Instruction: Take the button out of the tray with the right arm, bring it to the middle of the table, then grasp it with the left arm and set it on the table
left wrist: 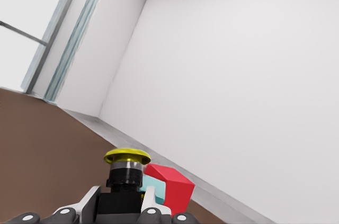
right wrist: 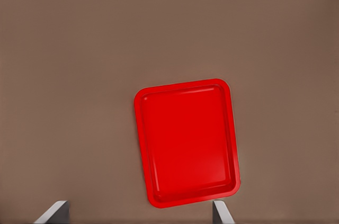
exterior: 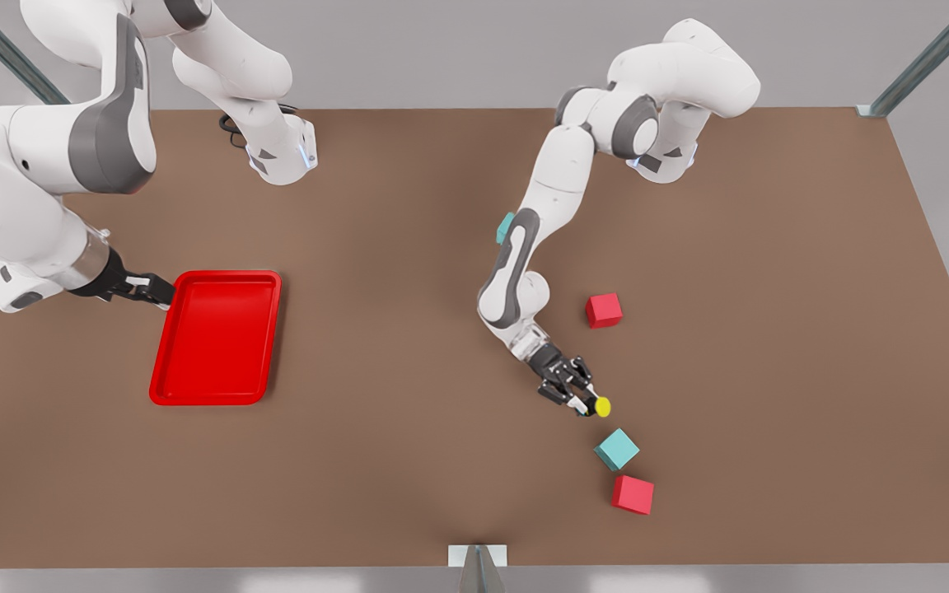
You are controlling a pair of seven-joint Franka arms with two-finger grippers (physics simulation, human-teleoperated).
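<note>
Yellow-capped button (exterior: 601,406) gripped in left gripper (exterior: 580,401), low over the table (exterior: 409,395) near teal cube (exterior: 616,449). Left wrist view shows its grey-black stem. Red cubes: two; tray (exterior: 217,338): one. Right gripper (exterior: 163,296), fingers spread, beside tray.

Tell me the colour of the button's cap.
Yellow, on a grey-black stem; the button shows best in the left wrist view, held in the left hand.

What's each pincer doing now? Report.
Left pincer: shut on the button.
Right pincer: open, holding nothing, by the tray.
</note>
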